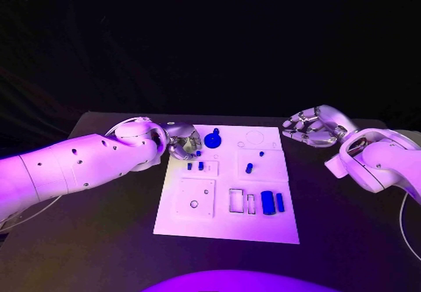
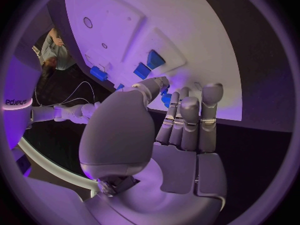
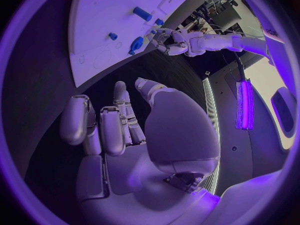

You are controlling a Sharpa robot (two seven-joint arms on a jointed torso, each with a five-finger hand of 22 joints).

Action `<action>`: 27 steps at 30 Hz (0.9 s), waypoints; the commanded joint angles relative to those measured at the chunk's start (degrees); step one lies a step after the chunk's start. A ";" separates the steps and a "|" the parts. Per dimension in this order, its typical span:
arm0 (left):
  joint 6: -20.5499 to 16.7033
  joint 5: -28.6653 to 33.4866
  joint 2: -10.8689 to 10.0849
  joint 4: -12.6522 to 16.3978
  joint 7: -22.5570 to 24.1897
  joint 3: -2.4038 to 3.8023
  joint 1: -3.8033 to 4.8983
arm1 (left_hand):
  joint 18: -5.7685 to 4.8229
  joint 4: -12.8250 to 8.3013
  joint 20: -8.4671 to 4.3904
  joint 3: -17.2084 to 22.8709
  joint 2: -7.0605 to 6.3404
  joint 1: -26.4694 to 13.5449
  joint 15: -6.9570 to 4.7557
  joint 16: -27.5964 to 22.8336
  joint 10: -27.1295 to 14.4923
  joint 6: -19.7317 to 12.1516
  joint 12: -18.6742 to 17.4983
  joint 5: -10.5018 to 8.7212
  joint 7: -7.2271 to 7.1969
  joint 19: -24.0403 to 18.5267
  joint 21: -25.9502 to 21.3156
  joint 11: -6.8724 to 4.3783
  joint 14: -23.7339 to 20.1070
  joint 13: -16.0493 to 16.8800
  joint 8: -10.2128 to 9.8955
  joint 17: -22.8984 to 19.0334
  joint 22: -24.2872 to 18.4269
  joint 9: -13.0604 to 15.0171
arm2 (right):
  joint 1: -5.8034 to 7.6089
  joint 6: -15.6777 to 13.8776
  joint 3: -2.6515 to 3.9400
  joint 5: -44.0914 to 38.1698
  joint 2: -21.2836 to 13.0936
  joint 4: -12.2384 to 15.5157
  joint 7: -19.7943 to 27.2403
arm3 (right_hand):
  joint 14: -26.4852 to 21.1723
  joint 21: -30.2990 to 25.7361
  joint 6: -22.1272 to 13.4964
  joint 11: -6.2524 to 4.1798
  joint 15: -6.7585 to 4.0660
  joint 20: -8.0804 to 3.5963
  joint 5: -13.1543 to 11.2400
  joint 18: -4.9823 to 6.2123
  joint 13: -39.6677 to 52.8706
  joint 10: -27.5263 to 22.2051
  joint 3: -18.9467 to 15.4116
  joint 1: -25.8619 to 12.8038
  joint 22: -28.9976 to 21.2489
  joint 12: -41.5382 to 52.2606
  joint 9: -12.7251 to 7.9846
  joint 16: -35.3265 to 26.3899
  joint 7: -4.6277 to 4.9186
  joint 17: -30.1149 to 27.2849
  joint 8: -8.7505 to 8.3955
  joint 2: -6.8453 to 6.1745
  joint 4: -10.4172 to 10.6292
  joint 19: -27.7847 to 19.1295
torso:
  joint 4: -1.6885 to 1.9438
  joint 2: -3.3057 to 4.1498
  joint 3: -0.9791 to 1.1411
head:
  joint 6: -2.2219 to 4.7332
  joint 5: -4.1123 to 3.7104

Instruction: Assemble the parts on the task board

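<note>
The fingertips of the left hand [image 1: 182,145] are in view at the task board [image 1: 226,225] far left corner, beside the round blue part [image 1: 212,140] and not touching it. The small blue parts [image 1: 194,165] near that hand are short pegs or blocks.

Head: overhead, looking down at the task board [image 1: 226,226].
Wrists: close behind each hand, both facing that board.
</note>
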 commanded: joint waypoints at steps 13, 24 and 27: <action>-11.05 50.92 -6.10 1.08 17.00 0.11 0.15 | 2.22 6.95 0.21 -12.63 3.39 3.88 0.08 -7.10 -0.85 3.27 5.78 0.26 1.33 -4.34 -12.12 -0.08 -7.81 0.34 0.63 -14.71 -12.22 0.32 | -0.19 8.11 0.01 -37.88 2.88 0.33 -8.30 | 1.60 3.47 3.16 0.41 0.42 0.28 -2.13 -0.03 -19.66 5.37 4.93 2.38 5.80 -18.34 -0.48 1.37 -0.35 3.09 0.15 -1.85 -4.24 3.24 | 0.02 0.00 0.07 | 1.35 -3.00; -11.69 76.45 -8.25 7.06 28.01 0.04 -0.18 | 2.21 8.00 -0.86 -9.75 4.13 6.06 -1.13 -8.67 4.83 5.79 11.13 0.62 0.24 -3.92 -14.33 -1.65 -8.47 2.10 2.16 -16.48 -13.87 0.57 | -1.01 10.31 -0.04 -49.29 7.68 -0.89 -13.19 | 2.20 6.96 2.53 0.95 0.97 0.24 -2.45 -0.77 -22.66 5.28 5.89 1.81 7.80 -20.96 -1.06 2.36 0.08 4.51 -0.90 -2.54 -4.79 4.92 | 0.05 0.04 -0.04 | 1.71 -4.77; -11.07 77.96 -8.33 8.17 28.66 0.02 -0.29 | 2.20 7.93 -1.00 -9.42 4.18 6.33 -1.26 -8.73 5.27 5.93 11.58 0.61 0.17 -3.82 -14.45 -1.79 -8.46 2.29 2.27 -16.59 -13.96 0.59 | -1.34 10.71 -0.10 -50.23 9.03 -1.54 -13.53 | 2.28 7.48 2.66 0.96 0.99 0.27 -2.33 -0.88 -22.95 5.50 6.16 1.98 8.09 -21.11 -1.08 2.53 0.10 4.77 -0.91 -2.45 -5.01 5.16 | 0.12 0.02 -0.06 | 1.67 -4.89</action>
